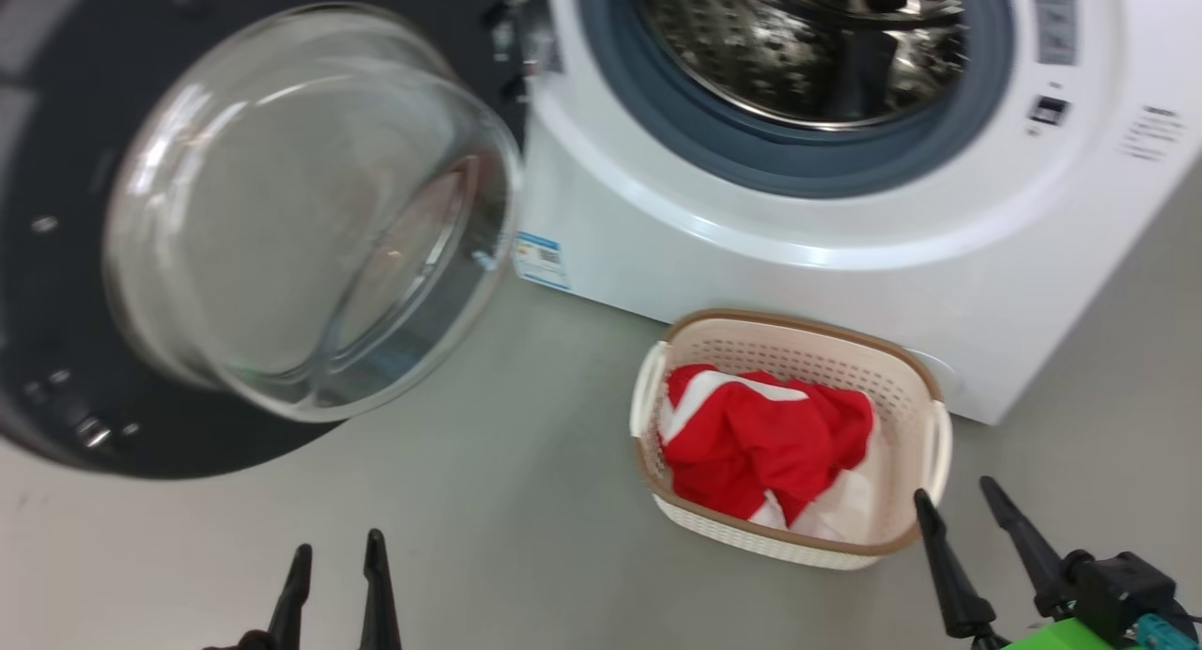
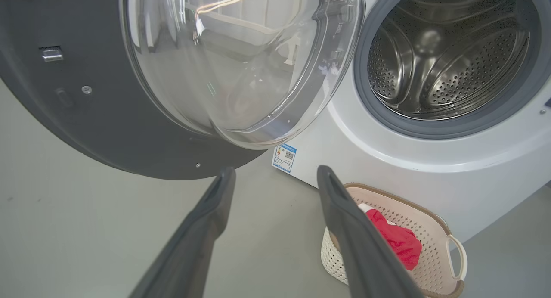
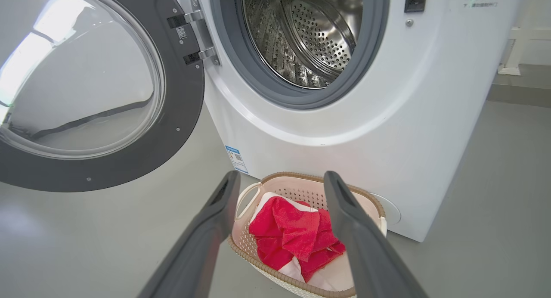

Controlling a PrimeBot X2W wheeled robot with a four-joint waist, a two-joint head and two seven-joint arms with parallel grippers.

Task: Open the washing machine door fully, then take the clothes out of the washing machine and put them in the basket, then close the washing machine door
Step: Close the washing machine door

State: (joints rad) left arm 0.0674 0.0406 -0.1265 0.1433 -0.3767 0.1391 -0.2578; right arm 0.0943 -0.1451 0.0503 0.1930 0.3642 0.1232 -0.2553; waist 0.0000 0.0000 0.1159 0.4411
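Observation:
The washing machine door [image 1: 56,284] stands wide open at the left, its glass bowl [image 1: 310,208] bulging toward me. The white washing machine [image 1: 845,246] shows a bare steel drum [image 1: 808,39]. The red and white clothes [image 1: 761,439] lie in the cream basket [image 1: 798,335] on the floor in front of the machine. My left gripper [image 1: 338,551] is open low in the head view, below the door. My right gripper [image 1: 960,495] is open beside the basket's near right corner. The door [image 2: 64,95], drum [image 2: 447,57] and basket [image 2: 430,229] show past the left gripper [image 2: 275,173]. The right gripper [image 3: 280,177] frames the clothes [image 3: 292,237].
Grey floor [image 1: 488,500] spreads around the basket and under the door. A small blue label [image 1: 540,260] sits on the machine's lower left front. The door hinge [image 3: 198,35] joins door and machine. A white frame [image 3: 512,52] stands on the floor to the machine's right.

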